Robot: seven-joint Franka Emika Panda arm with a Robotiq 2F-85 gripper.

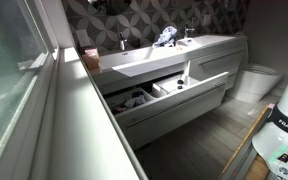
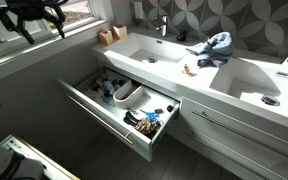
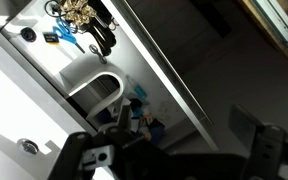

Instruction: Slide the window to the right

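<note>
The slide looks hardly begun: nothing shows the gripper pressing on the window yet, and whether the pane sits at its starting place cannot be told from these views. In an exterior view the gripper hangs high up by the daylight at the window, above the white ledge, close to the glass but with no contact visible. In the wrist view the gripper is spread wide with nothing between its fingers, and the camera looks down on the open drawer and the sink rather than on the glass. By my reading, what remains is nearly everything: set a finger against the frame or pane edge, then push it to the right.

The window is a large pane of frosted, pale greenish-white glass with a white frame. It fills the wall side just beyond the ledge, well apart from the vanity drawers
</note>
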